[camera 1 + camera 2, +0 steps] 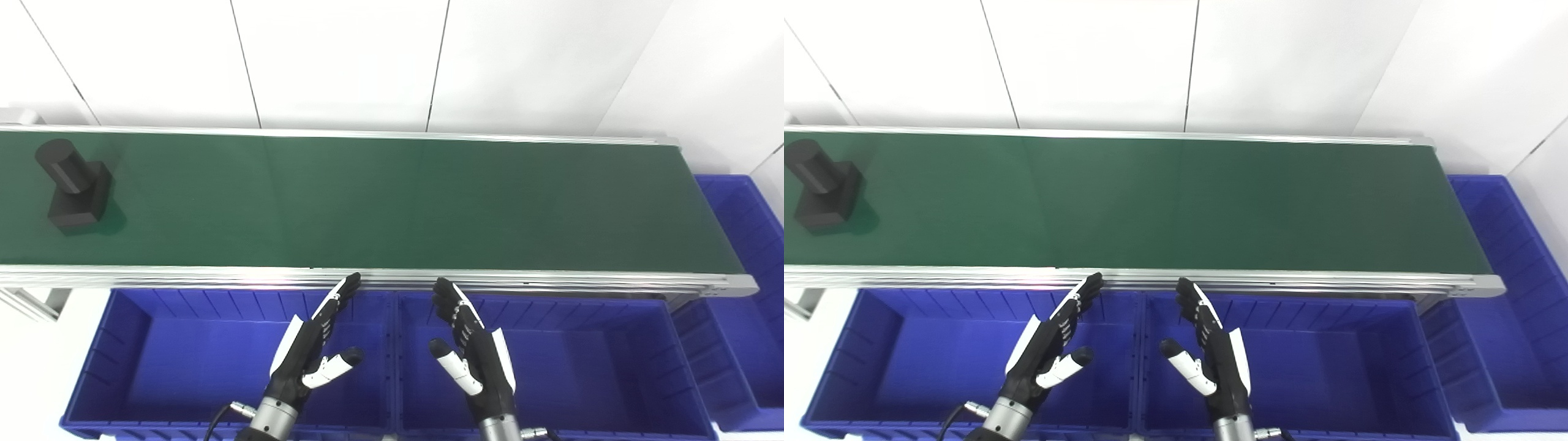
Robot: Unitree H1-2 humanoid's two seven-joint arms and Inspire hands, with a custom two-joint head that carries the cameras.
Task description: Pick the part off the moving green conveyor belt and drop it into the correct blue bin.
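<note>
White wall panels back the conveyor belt (380, 202), where your part (72, 184) rides its far-left end, so both your left hand (312, 346) and right hand (471, 349) wait empty, fingers spread, just below its near rail over the blue bins (122, 343).

Black part on the green belt, blue bins below

The part (73, 187), a matte black square block with a cylinder stub leaning toward eleven o'clock, lies at the belt's (392, 202) nine o'clock end. Two blue bins (202, 361) (569, 361) sit side by side along its six o'clock edge, a third (744, 294) at three o'clock.
</note>
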